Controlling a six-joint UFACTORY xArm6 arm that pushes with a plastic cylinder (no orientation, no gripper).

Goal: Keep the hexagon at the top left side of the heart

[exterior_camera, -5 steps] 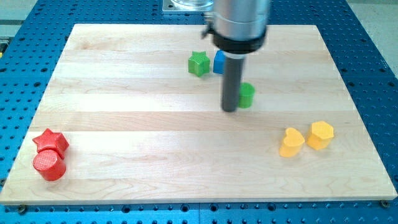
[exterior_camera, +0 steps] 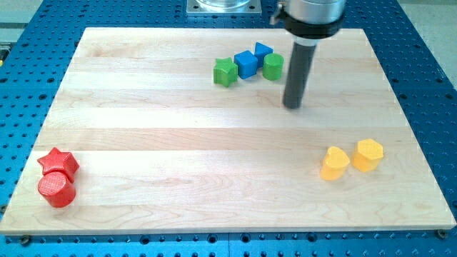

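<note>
The yellow hexagon (exterior_camera: 368,155) sits at the view's lower right, touching the right side of the yellow heart (exterior_camera: 334,163) and slightly higher than it. My tip (exterior_camera: 293,106) rests on the wooden board (exterior_camera: 178,143), up and to the left of the heart, well apart from both yellow blocks. It stands just below and to the right of the green cylinder (exterior_camera: 272,66), not touching it.
A green star (exterior_camera: 226,72), a blue cube (exterior_camera: 245,64), another blue block (exterior_camera: 263,51) and the green cylinder cluster near the view's top centre. A red star (exterior_camera: 58,162) and a red cylinder (exterior_camera: 56,190) sit at the lower left corner.
My tip has moved right and slightly up. The green cylinder now sits higher, next to the blue blocks. The yellow blocks have not moved.
</note>
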